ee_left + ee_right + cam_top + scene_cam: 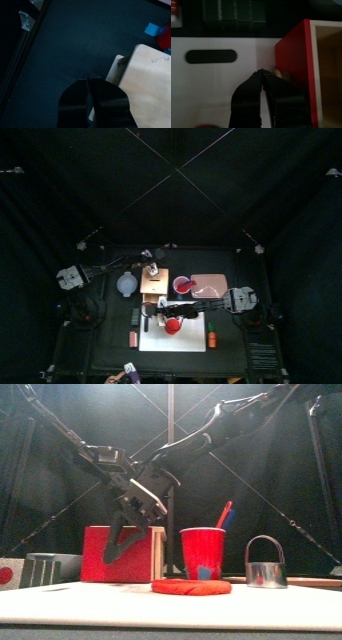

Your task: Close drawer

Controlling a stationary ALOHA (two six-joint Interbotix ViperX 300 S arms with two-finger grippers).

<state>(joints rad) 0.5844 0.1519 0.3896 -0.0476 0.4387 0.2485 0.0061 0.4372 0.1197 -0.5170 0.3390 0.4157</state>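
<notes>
Hands both look pressed together: right hand (262, 75) beside drawer (308, 70) red edge, left hand (90, 80) at its top corner.

Top view straight down from high, front view level and near, wrist views close, all sharing the drawer (158, 280).

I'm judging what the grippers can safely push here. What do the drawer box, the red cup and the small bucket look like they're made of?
The drawer box looks like pale wood with red painted faces; bare grain shows in the right wrist view. The red cup seems to be glossy plastic. The small bucket looks like shiny metal, with a wire handle.
</notes>
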